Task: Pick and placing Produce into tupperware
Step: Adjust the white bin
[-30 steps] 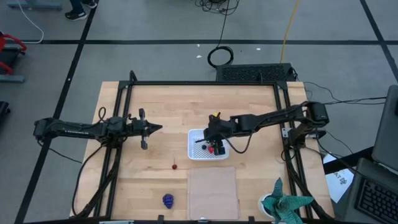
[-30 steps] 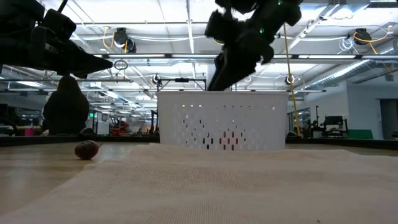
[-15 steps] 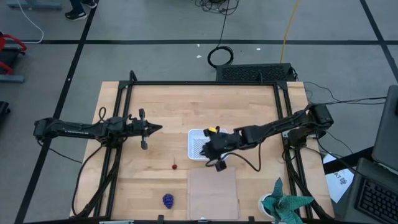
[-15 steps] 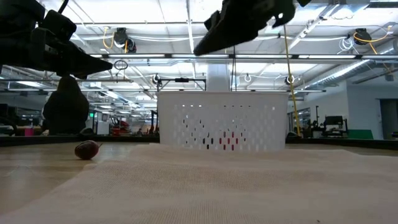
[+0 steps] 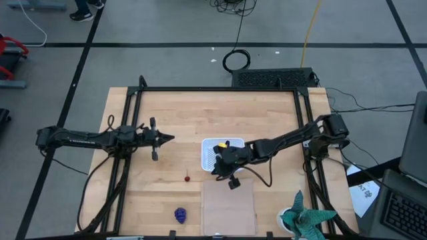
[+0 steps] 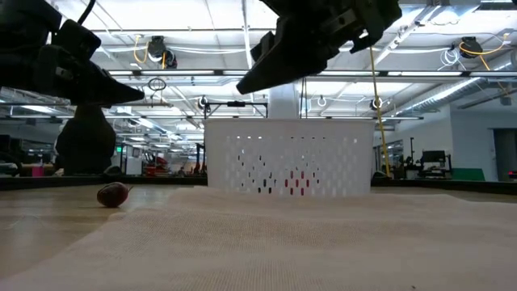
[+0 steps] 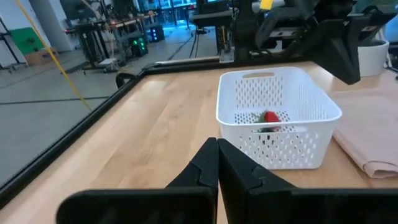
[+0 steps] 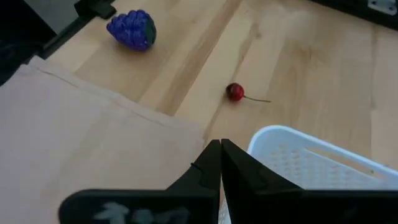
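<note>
The white tupperware stands mid-table, with a red strawberry and a dark berry on its floor. A red cherry lies on the wood to its near left, and a purple grape bunch lies by the near edge. My right gripper hovers shut and empty above the tub's near-left corner, slanting down toward the cherry. My left gripper waits shut, left of the tub and above the table.
A flat tan panel lies on the near side of the tub. A teal-and-white object sits at the near right corner. Black frame rails run along the table's left, far and right sides. Bare wood lies around the cherry.
My right gripper has come up out of the tub, tipped flatter and moved toward the table's near-left, over the tub's near-left corner. Its fingers have shut on nothing. The strawberry stays in the tub.
</note>
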